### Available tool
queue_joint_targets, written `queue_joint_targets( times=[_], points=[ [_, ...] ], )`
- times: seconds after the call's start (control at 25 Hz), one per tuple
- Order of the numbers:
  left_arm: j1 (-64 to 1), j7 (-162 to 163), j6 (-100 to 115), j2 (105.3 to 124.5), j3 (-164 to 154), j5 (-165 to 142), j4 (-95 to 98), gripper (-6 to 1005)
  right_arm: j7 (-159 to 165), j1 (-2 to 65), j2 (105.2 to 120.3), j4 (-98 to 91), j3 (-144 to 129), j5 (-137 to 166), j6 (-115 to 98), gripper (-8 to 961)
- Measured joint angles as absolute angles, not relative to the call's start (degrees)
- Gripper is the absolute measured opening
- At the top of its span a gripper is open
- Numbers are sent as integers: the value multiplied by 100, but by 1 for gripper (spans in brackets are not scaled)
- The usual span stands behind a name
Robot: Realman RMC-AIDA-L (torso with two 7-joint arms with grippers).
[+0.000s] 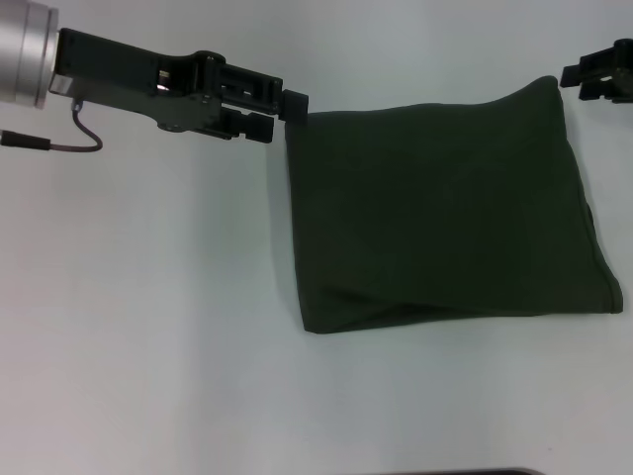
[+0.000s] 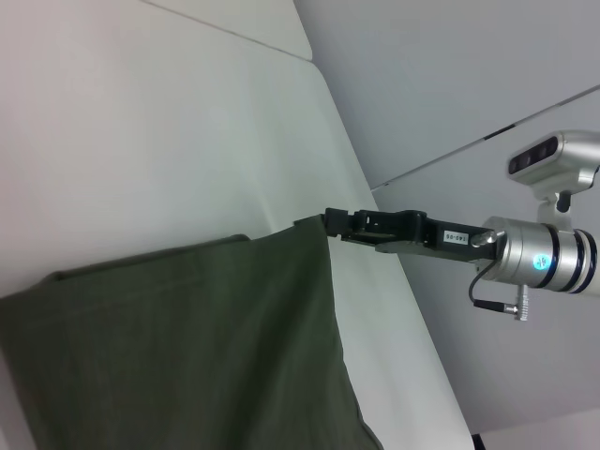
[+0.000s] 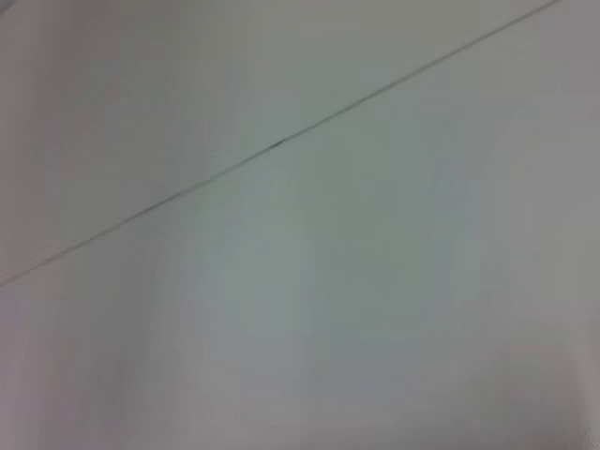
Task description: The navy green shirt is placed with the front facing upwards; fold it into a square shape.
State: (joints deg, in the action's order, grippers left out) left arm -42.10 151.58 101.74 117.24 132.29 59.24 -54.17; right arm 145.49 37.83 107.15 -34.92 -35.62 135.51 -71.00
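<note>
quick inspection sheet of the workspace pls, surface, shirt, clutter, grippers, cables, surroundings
surface: plain white table
job's things: navy green shirt folded into a rough square, plain green side up, lower edge rumpled
clutter: nothing seen
grippers: left gripper at the shirt's far left corner, fingers around its tip; right gripper just off the far right corner, not touching
cables: thin dark cable looping under the left wrist
surroundings: pale wall beyond the table

Lab: bare white table (image 1: 148, 327)
</note>
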Motion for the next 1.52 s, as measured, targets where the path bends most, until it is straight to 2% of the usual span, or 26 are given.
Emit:
queue_joint_targets(
  times=[0.32, 0.56, 0.84, 0.96, 1.04, 1.16, 1.48, 1.52],
  points=[
    [-4211, 15155, 10185, 11722, 13237, 5925, -5396, 664, 14742, 3770, 10465, -3575, -3496, 13554, -7739, 379],
    [-4200, 15147, 10171, 11687, 13245, 5925, -5396, 664, 14743, 3808, 10519, -3722, -3302, 13552, -8492, 381],
    [-4195, 15087, 10167, 11664, 13214, 5858, -5453, 664, 14552, 3836, 10510, -3727, -3310, 13552, -8943, 380],
    [-4144, 14984, 10208, 11662, 13187, 5846, -5449, 664, 14120, 3804, 10558, -3728, -3284, 13504, -9286, 381],
    [-4096, 14980, 10219, 11654, 13205, 5841, -5437, 664, 13953, 3781, 10586, -3728, -3308, 13473, -9518, 459],
    [-4035, 14982, 10259, 11625, 13198, 5835, -5443, 664, 13922, 3771, 10584, -3728, -3379, 13667, -9798, 523],
    [-3979, 15074, 10492, 11601, 13183, 5625, -5458, 663, 13933, 3671, 10484, -3742, -3415, 14339, -10359, 695],
    [-3977, 15076, 10480, 11601, 13188, 5625, -5458, 663, 13935, 3641, 10467, -3780, -3415, 14396, -10433, 694]
  ],
)
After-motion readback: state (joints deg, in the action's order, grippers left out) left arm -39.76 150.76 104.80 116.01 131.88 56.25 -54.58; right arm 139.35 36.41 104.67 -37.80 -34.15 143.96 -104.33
